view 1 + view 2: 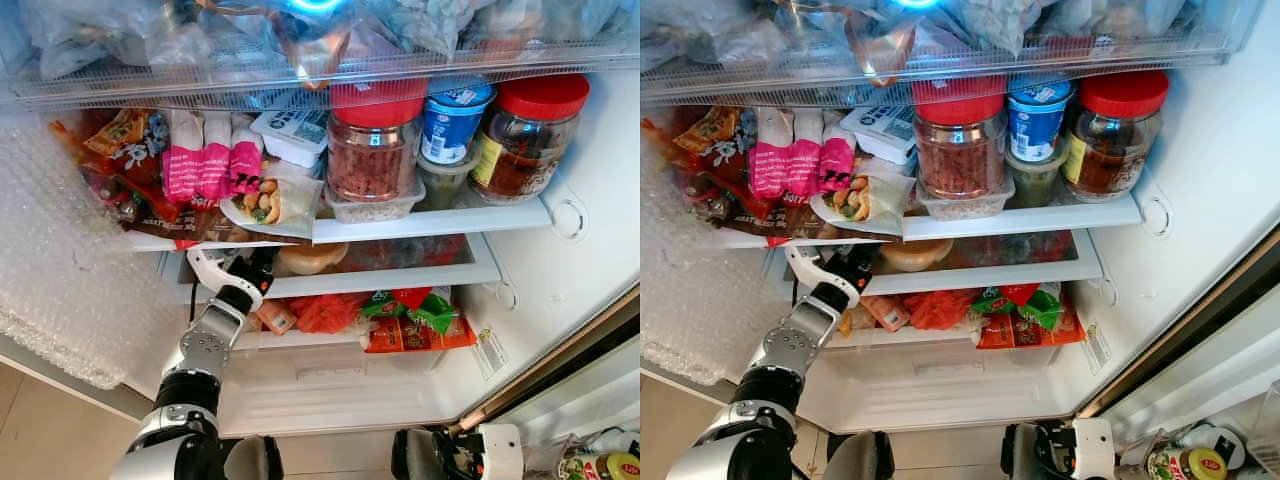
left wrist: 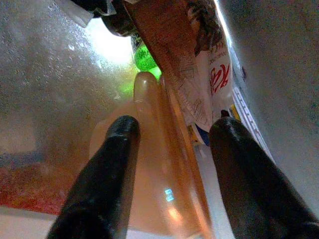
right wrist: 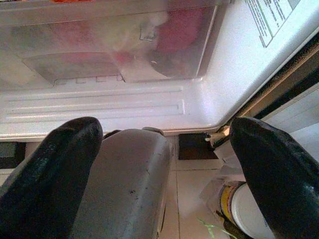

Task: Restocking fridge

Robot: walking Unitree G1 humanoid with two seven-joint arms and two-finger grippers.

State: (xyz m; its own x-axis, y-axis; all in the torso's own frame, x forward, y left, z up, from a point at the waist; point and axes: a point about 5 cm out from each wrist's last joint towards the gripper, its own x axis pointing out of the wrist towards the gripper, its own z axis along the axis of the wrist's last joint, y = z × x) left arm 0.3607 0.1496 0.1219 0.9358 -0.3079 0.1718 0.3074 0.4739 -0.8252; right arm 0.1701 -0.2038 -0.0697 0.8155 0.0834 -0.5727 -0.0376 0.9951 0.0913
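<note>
The fridge stands open before me. My left gripper [image 1: 256, 270] reaches into the low slot under the white middle shelf [image 1: 400, 226], just left of a tan round container [image 1: 310, 258]. In the left wrist view the gripper [image 2: 174, 137] is open, and an orange translucent container [image 2: 154, 169] stands between the two black fingers [image 2: 107, 174] without being clamped. A printed packet [image 2: 199, 84] hangs close beside it. My right gripper [image 3: 164, 144] hangs low and open near the fridge's bottom drawer [image 3: 99, 64].
The middle shelf carries two red-lidded jars [image 1: 375, 145] [image 1: 525, 135], a blue-lidded tub [image 1: 452, 120], pink packets [image 1: 205, 160] and a wrapped sandwich [image 1: 268, 200]. Red and green bags [image 1: 400, 315] lie on the shelf below. Bubble wrap [image 1: 60, 280] covers the left side. The fridge's right wall [image 1: 590, 220] has a printed label.
</note>
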